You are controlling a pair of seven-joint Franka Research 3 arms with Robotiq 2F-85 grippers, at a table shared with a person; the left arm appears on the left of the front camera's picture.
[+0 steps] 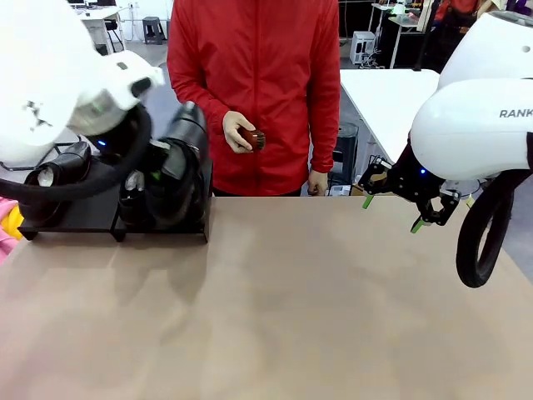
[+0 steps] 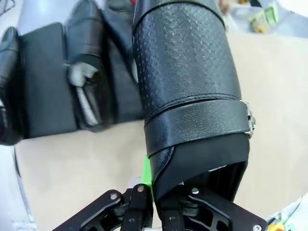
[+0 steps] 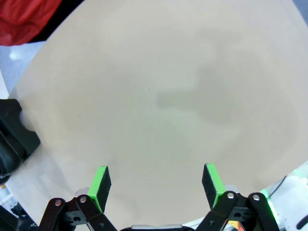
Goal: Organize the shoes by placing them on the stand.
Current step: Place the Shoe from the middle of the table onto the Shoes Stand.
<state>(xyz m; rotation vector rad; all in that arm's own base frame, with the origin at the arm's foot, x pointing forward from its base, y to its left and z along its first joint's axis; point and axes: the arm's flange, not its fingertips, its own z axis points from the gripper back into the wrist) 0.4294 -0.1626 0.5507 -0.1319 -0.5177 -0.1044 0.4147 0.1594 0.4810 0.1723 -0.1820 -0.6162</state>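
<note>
Tabletop nearest cam is bare tan. R gripper hangs over the table's right side, green pads wide apart, nothing btwn them; R wrist view confirms: R gripper fingers spread over plain tan surface.

L gripper is clamped tight on the heel rim of a black dress shoe, one green pad visible against the leather. Shoe has perforated texture and a buckle strap; it's carried toe-away from the wrist cam, off the table. In front view the held shoe sits tilted, toe up, at the stand's right end; can't tell if it touches the platform.

Stand is at far-left of table, low matte-black platform. L wrist view shows stand w/ another shoe lying on it, white paper stuffing visible inside, plus part of a third shoe at the frame edge. Front view: one shoe on the stand's left part, partly hidden by L arm.

Farthest: person in red jacket stands at far edge, hand holding small brown brush.
</note>
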